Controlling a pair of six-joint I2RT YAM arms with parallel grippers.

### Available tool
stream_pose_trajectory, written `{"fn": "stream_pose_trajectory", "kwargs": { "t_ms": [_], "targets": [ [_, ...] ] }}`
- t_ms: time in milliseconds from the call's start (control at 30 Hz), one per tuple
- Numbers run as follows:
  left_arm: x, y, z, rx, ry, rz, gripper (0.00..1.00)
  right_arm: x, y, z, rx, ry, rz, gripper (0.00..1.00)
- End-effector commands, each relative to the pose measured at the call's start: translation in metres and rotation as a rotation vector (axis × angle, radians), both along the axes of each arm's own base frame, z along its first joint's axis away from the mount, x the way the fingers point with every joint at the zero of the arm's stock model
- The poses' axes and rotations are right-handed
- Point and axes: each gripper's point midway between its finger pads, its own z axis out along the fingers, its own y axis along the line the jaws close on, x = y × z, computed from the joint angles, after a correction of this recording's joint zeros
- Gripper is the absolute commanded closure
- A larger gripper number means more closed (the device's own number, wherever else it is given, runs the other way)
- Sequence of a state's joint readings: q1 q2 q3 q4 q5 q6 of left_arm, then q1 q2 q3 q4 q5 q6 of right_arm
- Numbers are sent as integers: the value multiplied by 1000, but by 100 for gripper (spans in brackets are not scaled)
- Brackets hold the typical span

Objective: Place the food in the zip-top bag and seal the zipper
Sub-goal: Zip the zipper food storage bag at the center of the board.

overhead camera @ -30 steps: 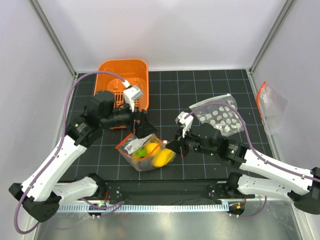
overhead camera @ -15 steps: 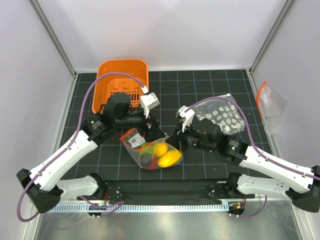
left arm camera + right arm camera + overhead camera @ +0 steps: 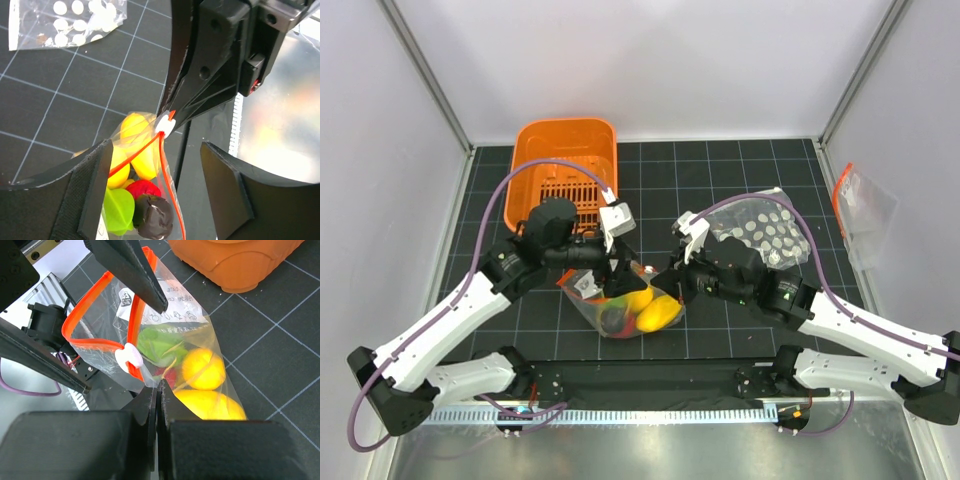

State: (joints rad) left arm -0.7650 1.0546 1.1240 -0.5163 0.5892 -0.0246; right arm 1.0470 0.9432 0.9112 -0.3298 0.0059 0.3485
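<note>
While reading from the left, note first the orange basket (image 3: 565, 160) at the far side of the bench (image 3: 720, 170), behind the left arm and out of the way. Next, the left end effector (image 3: 156, 147): jaws wide apart, gripping nothing, hovering astride the mouth of the zip-top bag (image 3: 582, 290). Lies at the bench's near middle, that bag, between the two arms, with the food (image 3: 658, 313) already inside: yellow pieces, a red, a green, a dark one. Mouth gaping. Zipper (image 3: 95, 343) bowed into an open loop, long axis running from the left end effector toward the right one, white slider (image 3: 128, 356) at the right-hand end. Then the right end effector (image 3: 157, 392): jaws shut together, apparently pinching the bag's edge hard by the slider, so nearer to the zipper's end than the left. Judging from this, filling done and sealing not yet. Calls for gripping the slider and pulling it along the strip, away from the pinched end. Farther right, a dotted clear bag (image 3: 760, 230), well apart, blocking nothing.
</note>
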Motion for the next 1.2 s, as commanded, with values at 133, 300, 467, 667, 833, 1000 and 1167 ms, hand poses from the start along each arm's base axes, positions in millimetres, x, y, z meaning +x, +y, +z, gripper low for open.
{"fn": "stream_pose_trajectory", "kwargs": {
  "t_ms": [133,300,467,667,833,1000,1167],
  "targets": [
    [2,-13,22,-74,-71,-55,35,-3,13,23,84,-22,38,99],
    [4,-17,24,-77,-68,-66,56,-5,14,23,91,-19,54,99],
    [2,-18,27,-88,-75,-76,75,-6,16,22,89,-14,62,99],
    [-5,-18,35,-122,-84,-104,63,-5,19,18,80,-5,65,99],
    [-8,-18,35,-128,-81,-123,90,-6,20,20,88,-3,69,99],
    [-6,-16,33,-119,-82,-101,96,-5,19,23,93,-8,60,99],
    [-8,-12,33,-121,-89,-91,74,-4,17,21,88,-9,53,99]
  ]
}}
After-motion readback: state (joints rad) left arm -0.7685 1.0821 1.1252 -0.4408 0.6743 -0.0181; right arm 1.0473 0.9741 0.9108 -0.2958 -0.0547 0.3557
